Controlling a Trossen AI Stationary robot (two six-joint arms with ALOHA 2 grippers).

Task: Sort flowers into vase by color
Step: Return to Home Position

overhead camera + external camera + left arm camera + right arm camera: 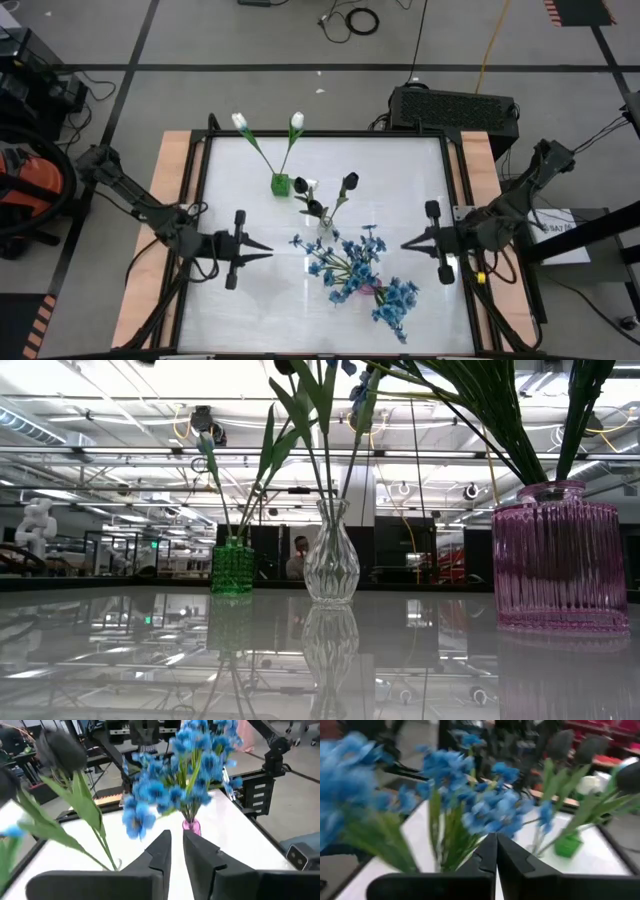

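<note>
No text, label, brand, number or sign can be read in any of the views.

table glossy white | on it: green vase, clear vase, pink vase

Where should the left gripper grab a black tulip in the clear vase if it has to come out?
My pick: the bare stem just above the clear vase's neck. On the black tulips it is thin and near upright there, below the splaying buds. Bring the left gripper in level from its side and lift straight up.
</note>
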